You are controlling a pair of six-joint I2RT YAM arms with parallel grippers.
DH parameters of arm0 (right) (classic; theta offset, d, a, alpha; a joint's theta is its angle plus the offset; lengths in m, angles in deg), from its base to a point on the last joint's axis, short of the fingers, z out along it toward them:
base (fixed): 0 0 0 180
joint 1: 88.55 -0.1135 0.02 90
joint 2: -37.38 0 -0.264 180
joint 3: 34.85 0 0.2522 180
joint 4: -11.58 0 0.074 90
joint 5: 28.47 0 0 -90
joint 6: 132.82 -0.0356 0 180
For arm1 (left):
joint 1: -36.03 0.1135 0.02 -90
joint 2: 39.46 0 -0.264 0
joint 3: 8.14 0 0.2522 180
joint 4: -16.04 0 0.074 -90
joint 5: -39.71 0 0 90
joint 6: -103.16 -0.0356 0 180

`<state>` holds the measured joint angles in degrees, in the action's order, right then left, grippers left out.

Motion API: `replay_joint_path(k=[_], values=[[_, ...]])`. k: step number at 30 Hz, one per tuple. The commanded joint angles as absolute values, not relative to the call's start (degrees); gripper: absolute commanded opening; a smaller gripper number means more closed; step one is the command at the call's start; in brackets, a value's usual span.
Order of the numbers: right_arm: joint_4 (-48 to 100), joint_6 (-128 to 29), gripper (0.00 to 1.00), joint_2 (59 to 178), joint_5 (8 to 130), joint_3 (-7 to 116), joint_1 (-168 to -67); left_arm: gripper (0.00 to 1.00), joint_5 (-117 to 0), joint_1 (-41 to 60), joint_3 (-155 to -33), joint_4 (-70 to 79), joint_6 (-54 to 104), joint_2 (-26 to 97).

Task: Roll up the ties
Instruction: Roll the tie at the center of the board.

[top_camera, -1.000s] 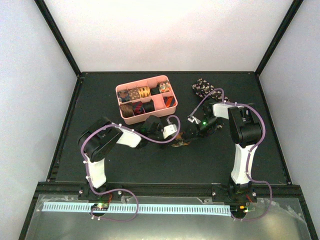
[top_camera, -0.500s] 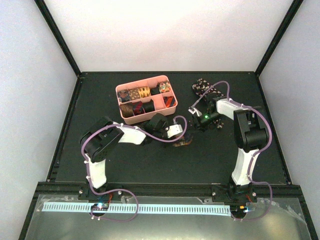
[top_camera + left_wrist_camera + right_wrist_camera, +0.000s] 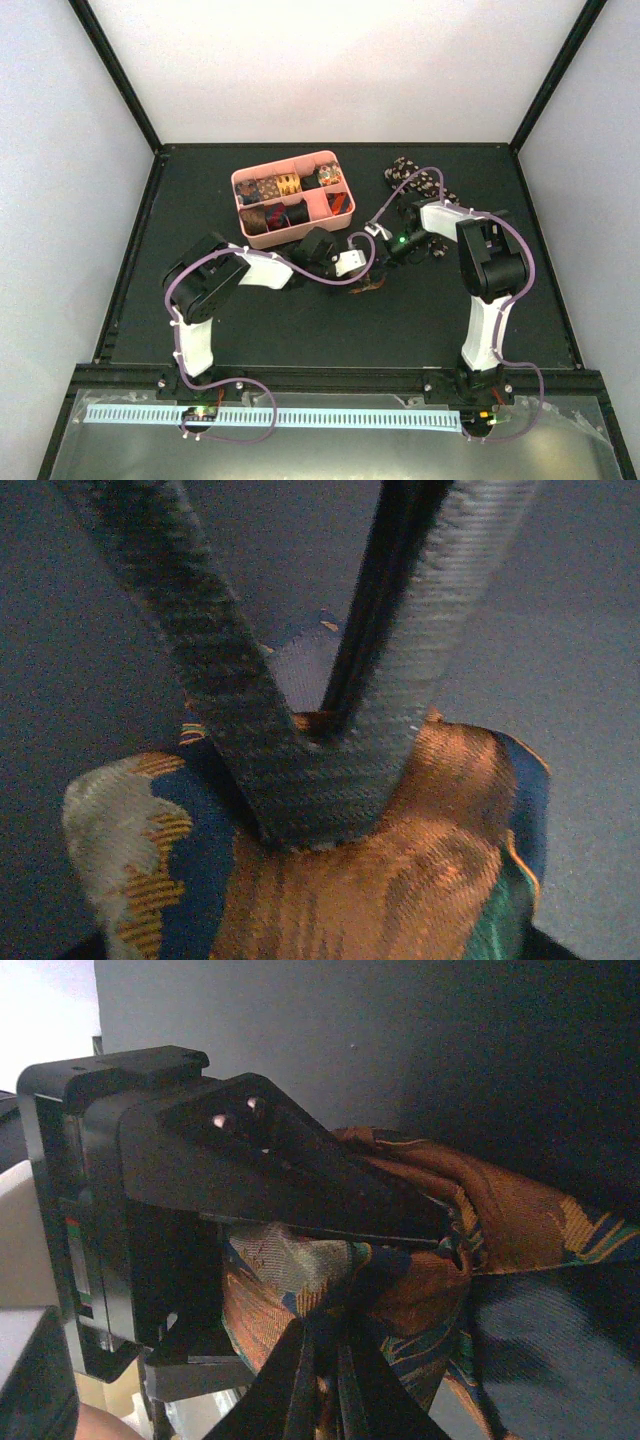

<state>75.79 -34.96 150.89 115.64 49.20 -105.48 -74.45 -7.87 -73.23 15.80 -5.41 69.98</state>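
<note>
Nearer together now: right gripper (image 3: 325,1350) clenched on the tie (image 3: 400,1290), left gripper (image 3: 315,750) closed on it too; tugging could unwind it.

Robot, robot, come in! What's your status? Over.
Left end effector shut on orange tie. Right end effector shut on same tie. Pink tray apart, not blocking.

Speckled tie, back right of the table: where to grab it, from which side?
Probably a top fold at its near edge, from straight above: the speckled tie lies bunched low on the table, offering no side edge to slide under.
</note>
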Motion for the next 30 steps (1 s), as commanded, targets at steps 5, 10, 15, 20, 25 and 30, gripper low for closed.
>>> replay_joint_path(k=[5, 10, 15, 20, 25, 30], values=[[74.30, -34.42, 0.02, 152.77, 104.24, 44.85, -104.21, 0.57, -78.33, -7.39, -69.31, 21.41, -2.59, 70.62], [73.99, -34.49, 0.02, 152.47, 102.07, 43.73, -103.34, 0.57, -80.88, -7.39, -70.26, 26.70, -0.86, 71.26], [73.74, -34.81, 0.02, 152.77, 99.92, 43.78, -102.41, 0.57, -82.86, -7.40, -70.10, 32.16, -0.20, 73.80], [73.68, -34.89, 0.02, 153.00, 98.66, 44.00, -102.18, 0.57, -83.88, -7.39, -69.32, 36.37, -0.14, 75.67], [73.40, -34.71, 0.02, 152.95, 97.59, 43.70, -102.00, 0.60, -83.27, -7.39, -69.14, 36.50, 0.45, 76.26], [73.08, -34.72, 0.02, 153.06, 99.36, 43.35, -101.94, 0.46, -79.55, -7.41, -69.28, 31.35, 0.29, 75.58]])
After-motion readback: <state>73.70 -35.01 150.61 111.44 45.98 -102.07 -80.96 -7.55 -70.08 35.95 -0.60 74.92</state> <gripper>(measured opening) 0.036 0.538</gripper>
